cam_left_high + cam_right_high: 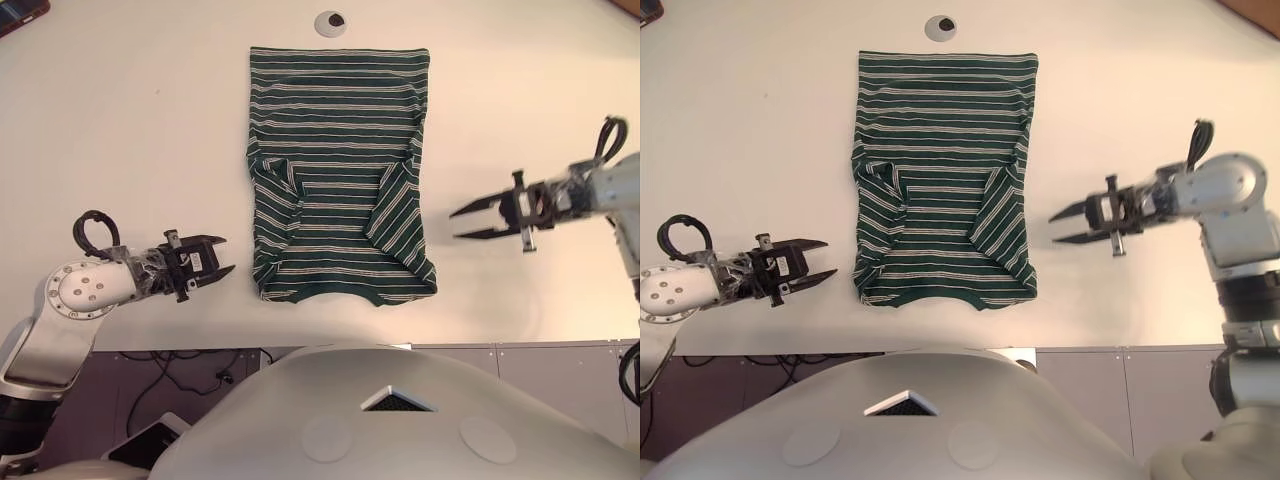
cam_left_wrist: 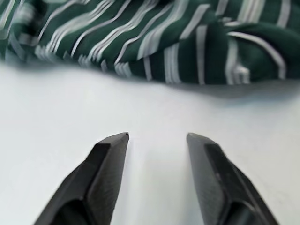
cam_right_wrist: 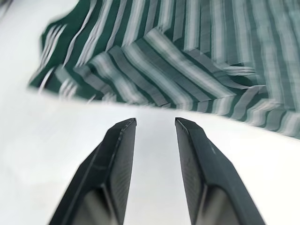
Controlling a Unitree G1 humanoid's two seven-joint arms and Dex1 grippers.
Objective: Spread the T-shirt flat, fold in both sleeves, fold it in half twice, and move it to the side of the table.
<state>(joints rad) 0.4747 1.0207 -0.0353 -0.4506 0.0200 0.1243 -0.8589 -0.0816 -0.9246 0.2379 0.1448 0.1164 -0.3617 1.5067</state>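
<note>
**Both pincers spread, flanking the shirt**

You see the left pincer held tilted steeply down over the white tabletop, fingers spread, pointing at the near left edge of the dark green, white-striped cotton T-shirt. The right pincer faces it from the other side, likewise spread, clear of the cloth. The shirt lies mid-tabletop with both sleeves folded in. Its collar cannot be made out.

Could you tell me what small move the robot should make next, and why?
Probably bring the open left gripper and right gripper onto the T-shirt's near corners: both sleeves lie folded in, so the first half-fold seems next.
</note>
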